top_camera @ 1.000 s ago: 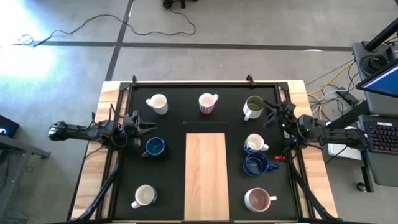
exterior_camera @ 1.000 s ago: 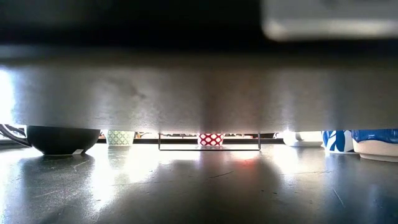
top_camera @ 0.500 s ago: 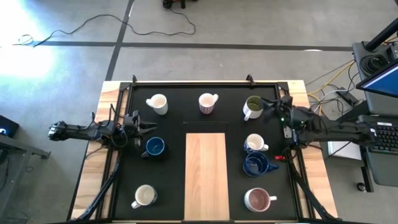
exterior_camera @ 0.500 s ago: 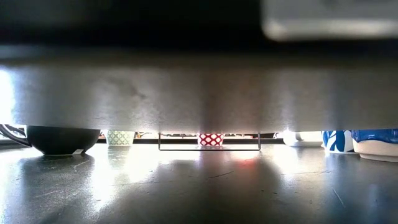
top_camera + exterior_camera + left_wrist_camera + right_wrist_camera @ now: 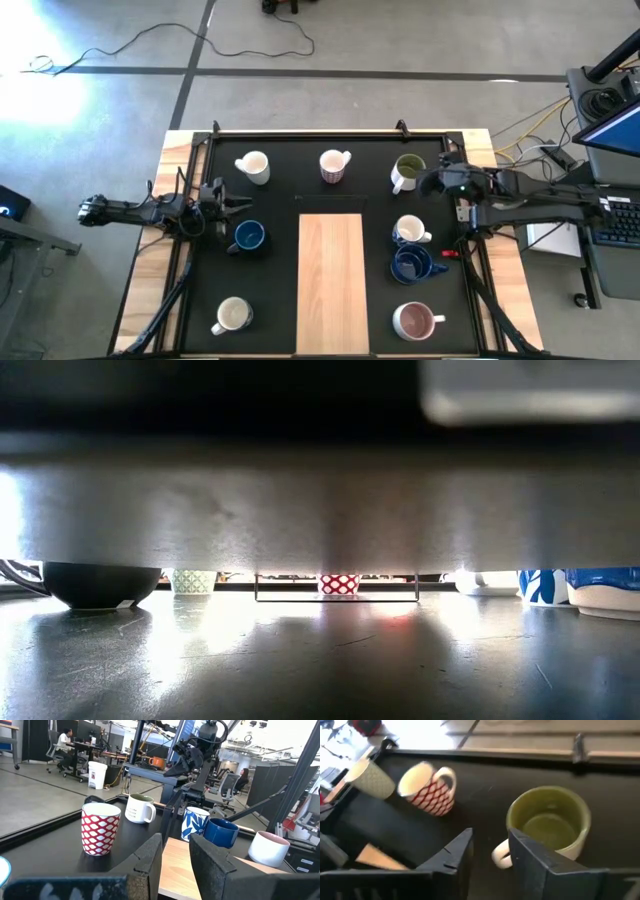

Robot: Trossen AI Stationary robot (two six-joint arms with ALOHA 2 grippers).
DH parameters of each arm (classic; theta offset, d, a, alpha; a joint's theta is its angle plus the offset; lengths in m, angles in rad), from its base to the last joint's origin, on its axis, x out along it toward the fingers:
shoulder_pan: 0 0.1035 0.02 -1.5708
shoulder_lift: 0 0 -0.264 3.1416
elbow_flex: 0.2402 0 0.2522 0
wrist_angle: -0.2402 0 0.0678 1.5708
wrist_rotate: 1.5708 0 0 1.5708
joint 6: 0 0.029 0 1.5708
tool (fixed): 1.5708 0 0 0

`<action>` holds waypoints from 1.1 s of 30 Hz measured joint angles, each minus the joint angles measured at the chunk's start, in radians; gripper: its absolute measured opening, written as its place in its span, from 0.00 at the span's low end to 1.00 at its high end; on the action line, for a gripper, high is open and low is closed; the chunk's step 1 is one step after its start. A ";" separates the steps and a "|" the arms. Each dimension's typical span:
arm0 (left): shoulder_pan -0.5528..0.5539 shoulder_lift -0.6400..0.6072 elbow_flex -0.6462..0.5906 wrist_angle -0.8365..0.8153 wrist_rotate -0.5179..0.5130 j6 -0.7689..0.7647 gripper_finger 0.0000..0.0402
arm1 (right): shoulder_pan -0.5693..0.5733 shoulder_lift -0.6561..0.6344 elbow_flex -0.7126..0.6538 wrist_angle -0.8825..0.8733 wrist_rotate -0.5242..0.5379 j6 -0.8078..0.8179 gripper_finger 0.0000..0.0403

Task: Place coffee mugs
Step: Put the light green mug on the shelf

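the right gripper (image 5: pixel 432 184) hung just beside the olive green mug (image 5: pixel 407 172) at the desk's (image 5: pixel 285 300) far right, fingers slightly parted and seemingly holding nothing. the left gripper (image 5: pixel 228 206) waited, empty and slightly parted, near a dark blue mug (image 5: pixel 248 236).
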 joint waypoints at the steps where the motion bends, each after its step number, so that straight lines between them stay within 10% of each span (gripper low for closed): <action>1: 0.000 0.000 0.000 0.000 0.000 0.000 0.20 | 0.000 0.015 0.009 0.000 -0.014 0.000 0.32; 33: 0.000 0.000 0.000 0.000 0.000 0.000 0.20 | -0.314 0.550 0.308 -0.154 -0.307 -0.097 0.34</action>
